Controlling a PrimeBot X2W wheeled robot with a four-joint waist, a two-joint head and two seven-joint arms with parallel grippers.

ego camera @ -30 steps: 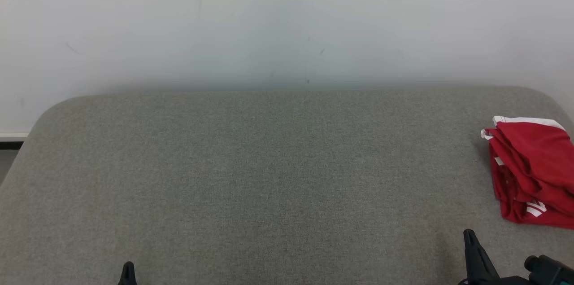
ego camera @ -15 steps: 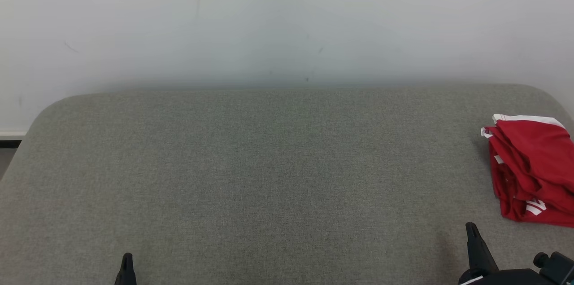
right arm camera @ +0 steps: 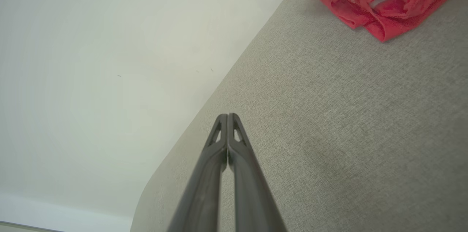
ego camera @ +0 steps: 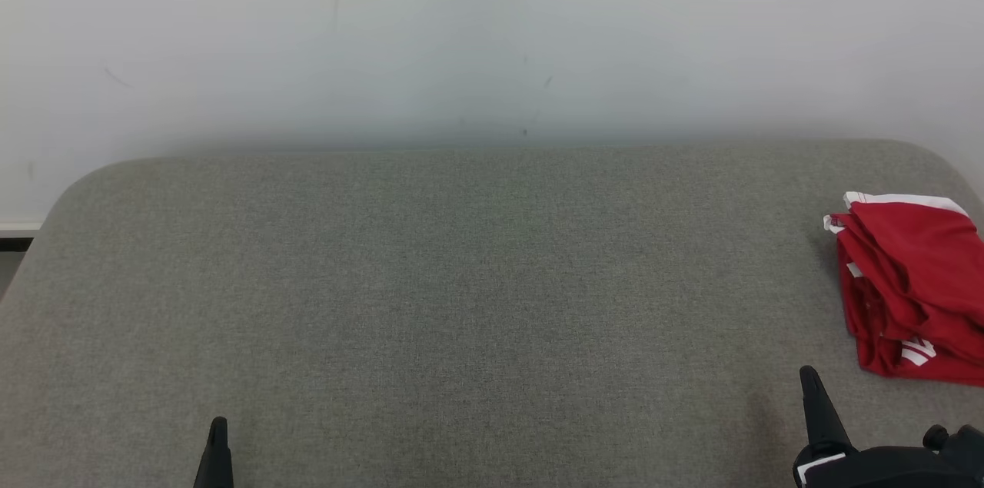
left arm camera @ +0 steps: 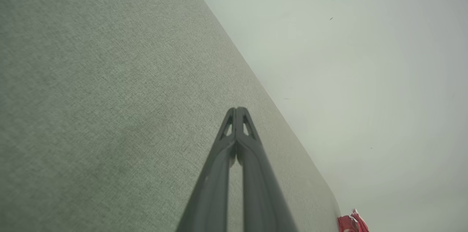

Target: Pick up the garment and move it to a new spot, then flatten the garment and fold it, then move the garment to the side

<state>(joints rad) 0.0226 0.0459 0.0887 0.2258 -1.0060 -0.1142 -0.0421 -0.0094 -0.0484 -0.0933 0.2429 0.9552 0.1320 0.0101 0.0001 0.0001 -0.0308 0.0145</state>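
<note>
- The left gripper and right gripper have both crept up the head view over the last second, so more of each shows above the bottom edge. The whole scene has slid up a little too, but that is the camera tipping.
- Left gripper: the fingers are pressed together tip to tip with nothing between them. It sits low at the near left of the cushion, pointing towards the wall. It does not touch the fabric.
- Right gripper: it is closed the same way and empty, at the near right of the cushion, with its dark wrist showing in the corner.
- The garment is red with white trim and lies folded in a slightly rumpled stack. It rests on the cushion's right side, cut off by the head view's right edge. It is ahead of the right gripper and to its right, near but clear of it, and has not shifted.
- The cushion is grey woven cloth with rounded far corners.
- The wall is pale, with a few small dark marks, right behind the cushion.
</note>
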